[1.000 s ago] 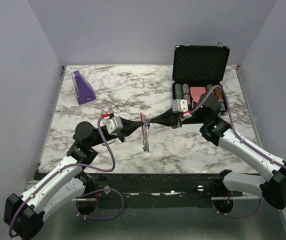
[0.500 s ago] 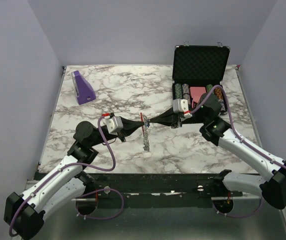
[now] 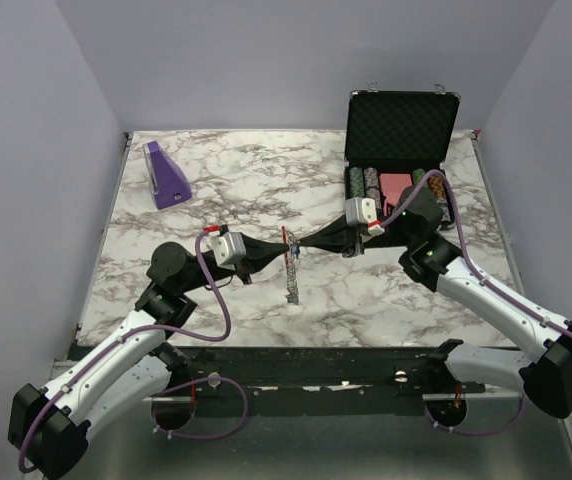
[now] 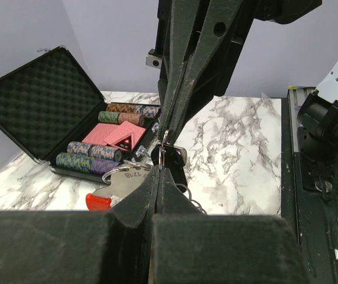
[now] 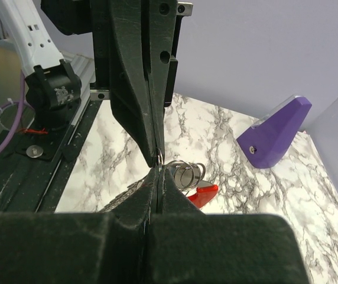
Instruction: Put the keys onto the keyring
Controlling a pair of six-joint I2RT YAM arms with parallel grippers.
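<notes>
My two grippers meet tip to tip above the middle of the table. The left gripper (image 3: 283, 246) and the right gripper (image 3: 297, 243) are both shut, each pinching a thin metal ring (image 4: 164, 142) of the keyring (image 3: 290, 275). Its grey strap hangs down between them, and its red clip (image 5: 202, 194) sits just behind the fingertips. A silver tag (image 4: 127, 177) and coiled rings (image 5: 188, 172) hang beside the clip. A small blue speck (image 3: 294, 251) at the meeting point may be one of the keys. The other keys are hidden.
An open black case (image 3: 401, 128) with poker chips and cards (image 4: 113, 135) stands at the back right, just behind the right arm. A purple wedge block (image 3: 166, 176) stands at the back left. The table's near edge carries the arm bases.
</notes>
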